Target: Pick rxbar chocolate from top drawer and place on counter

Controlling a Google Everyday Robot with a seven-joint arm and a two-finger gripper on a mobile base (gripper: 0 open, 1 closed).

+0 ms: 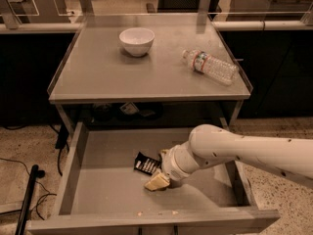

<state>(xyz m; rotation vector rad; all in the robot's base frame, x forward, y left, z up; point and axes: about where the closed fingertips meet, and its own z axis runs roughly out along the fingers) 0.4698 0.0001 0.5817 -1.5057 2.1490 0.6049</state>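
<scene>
Reaching into the wide, shallow grey metal top drawer (98, 180), the cream claw (157, 181) sits at the near right corner of one black-wrapped rxbar chocolate (145, 163) lying on the drawer floor. The claw is apart. The flat grey metal worktop (107, 77) carries one white bowl (137, 40) and one clear plastic water bottle (211, 66).

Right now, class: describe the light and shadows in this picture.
Camera view: warm brownish cast; bowl casts a soft shadow on the counter; darkest beneath the counter; the hand, in the top drawer by the rxbar chocolate, is evenly lit.
</scene>
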